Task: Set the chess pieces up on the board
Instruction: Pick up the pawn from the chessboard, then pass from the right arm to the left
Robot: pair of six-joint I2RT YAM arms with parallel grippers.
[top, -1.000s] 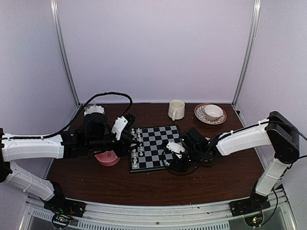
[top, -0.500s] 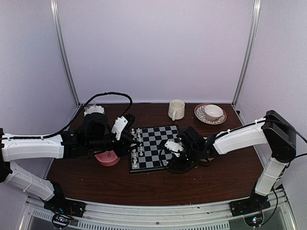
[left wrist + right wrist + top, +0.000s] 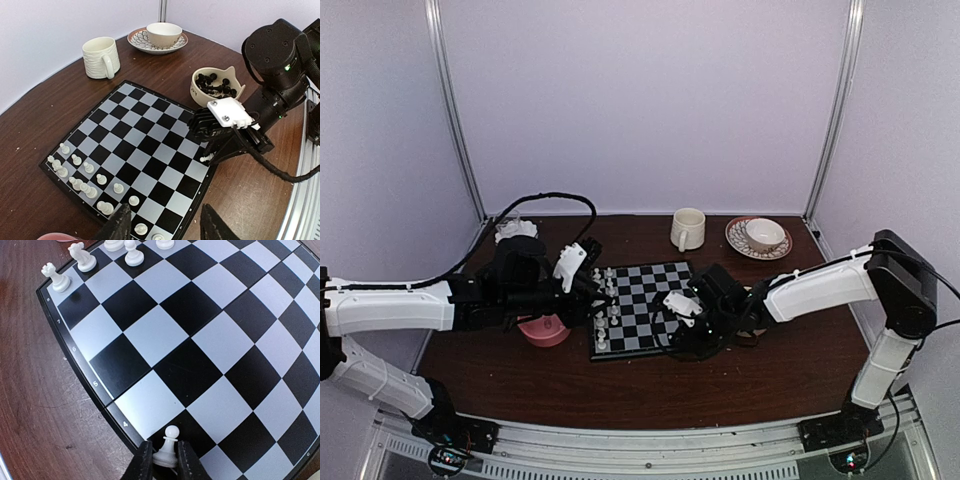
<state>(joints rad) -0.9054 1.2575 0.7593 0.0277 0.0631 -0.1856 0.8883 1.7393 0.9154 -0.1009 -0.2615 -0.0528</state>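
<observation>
A white pawn is gripped at its base by the right claw, upright on a black square by the board rim beside the brown desk; other white pieces are lined up at the far corner

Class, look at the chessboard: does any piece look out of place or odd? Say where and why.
One white pawn stands alone at the edge of the board, pinched by the right gripper, far from the other white pieces clustered at the opposite end.

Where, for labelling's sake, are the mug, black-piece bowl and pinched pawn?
mug (image 3: 95, 57), left wrist view, its ribbed side.
bowl (image 3: 198, 93), left wrist view, outer wall.
pawn (image 3: 169, 449), right wrist view, its body.
</observation>
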